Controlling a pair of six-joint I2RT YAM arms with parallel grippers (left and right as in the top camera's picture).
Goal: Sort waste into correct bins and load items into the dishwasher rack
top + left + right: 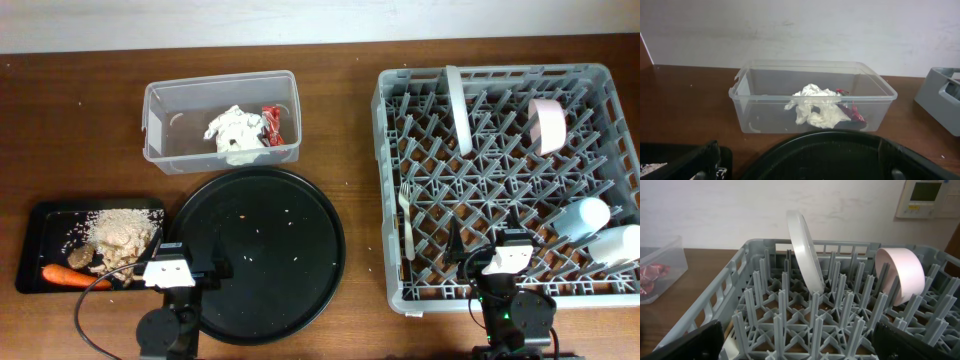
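Observation:
The clear tub (220,82) holds crumpled white napkins (235,133) and the red-and-white wrapper (272,122); the left wrist view shows the tub (760,105), napkins (815,107) and wrapper (853,113). The flat black tray (45,225) holds beige scraps (120,235), a carrot (68,275) and a brown lump (80,257). The grey rack (500,295) holds the upright white plate (458,108), pink bowl (548,125), fork (408,220), light blue cup (580,218) and white cup (620,245). My left gripper (185,262) is open and empty. My right gripper (485,240) is open and empty over the rack's front.
A large round black tray (258,250) lies between the bins and the rack, under my left gripper (802,167). The right wrist view shows the plate (805,250), bowl (902,275) and rack pegs (812,315) ahead of my right gripper (800,340). A wall stands behind the table.

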